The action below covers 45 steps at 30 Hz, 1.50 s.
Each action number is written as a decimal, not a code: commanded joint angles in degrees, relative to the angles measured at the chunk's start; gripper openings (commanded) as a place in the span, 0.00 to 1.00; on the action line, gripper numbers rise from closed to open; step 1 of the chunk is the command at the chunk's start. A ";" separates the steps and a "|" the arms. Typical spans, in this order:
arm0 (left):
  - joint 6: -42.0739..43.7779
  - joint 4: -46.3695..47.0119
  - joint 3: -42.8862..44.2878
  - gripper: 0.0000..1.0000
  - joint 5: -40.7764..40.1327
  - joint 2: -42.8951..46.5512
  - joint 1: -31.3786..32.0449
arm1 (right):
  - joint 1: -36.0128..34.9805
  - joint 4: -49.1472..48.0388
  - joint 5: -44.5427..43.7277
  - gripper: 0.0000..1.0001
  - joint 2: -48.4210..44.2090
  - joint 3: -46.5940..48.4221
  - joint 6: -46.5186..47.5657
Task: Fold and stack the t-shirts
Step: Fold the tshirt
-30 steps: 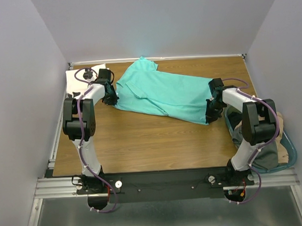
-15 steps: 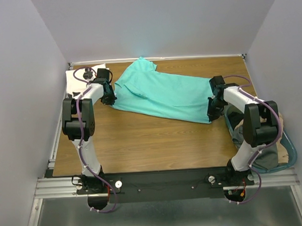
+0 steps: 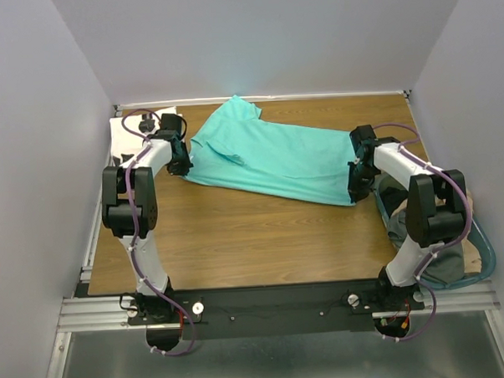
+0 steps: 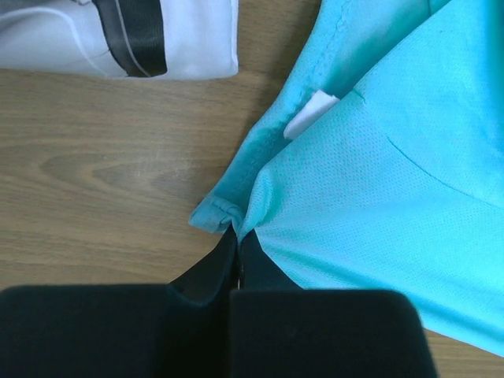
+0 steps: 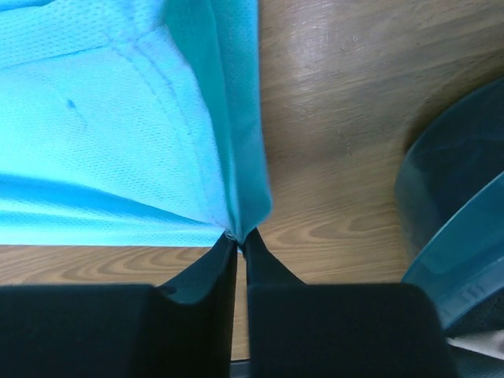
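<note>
While both hands pinch the turquoise shirt (image 3: pixel 272 159) at opposite ends, the step in hand looks like pulling it straight after a first fold; it is already folded in half lengthwise, as far as I can judge. Left hand (image 4: pixel 238 234) is clamped on a bunched corner at the shirt's left end, fingers pressed together with cloth between them; a white label (image 4: pixel 311 115) sits just beyond that pinch, so this is probably the collar end. Right hand (image 5: pixel 240 235) is closed the same way on a hem corner at the shirt's right end. The shirt lies on the table (image 3: pixel 237 231), stretched slantwise between the two hands, one sleeve poking out on its far side. White shirt (image 3: pixel 131 130) lies folded just left of the turquoise one, apart from it, bare wood between.

Next move, my guess: both hands lift and carry their corners together, keeping even tension, and lay one long edge over the other; if one hand leads, the cloth will skew or slip out of a thin pinch. Stacking onto the white shirt comes later.

Hard to tell:
- how much cloth each pinch holds, since the fingers cover it
- most of the white shirt, which is under the left arm in the top view and cut off in the wrist view
- the bluish tub (image 3: pixel 482 247) right of the turquoise shirt, which is half behind the right arm, its greyish contents unclear
</note>
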<state>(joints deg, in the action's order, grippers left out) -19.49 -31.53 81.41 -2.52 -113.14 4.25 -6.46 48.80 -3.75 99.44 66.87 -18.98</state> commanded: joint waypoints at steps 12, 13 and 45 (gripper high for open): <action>-0.11 -5.91 -0.99 0.61 -2.40 11.27 -0.47 | -0.04 3.15 10.86 0.64 -2.67 9.76 4.04; -0.38 -6.09 -0.55 0.61 -2.14 11.71 -0.30 | -0.22 2.63 11.56 0.65 -2.50 10.29 4.04; -8.46 -1.18 10.80 0.62 4.55 -1.04 14.30 | -0.40 -7.05 20.36 0.66 5.06 8.54 2.99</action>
<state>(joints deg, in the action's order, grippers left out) -25.69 -34.30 95.39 5.34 -119.52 18.63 -6.59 42.78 15.97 104.44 76.58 -15.57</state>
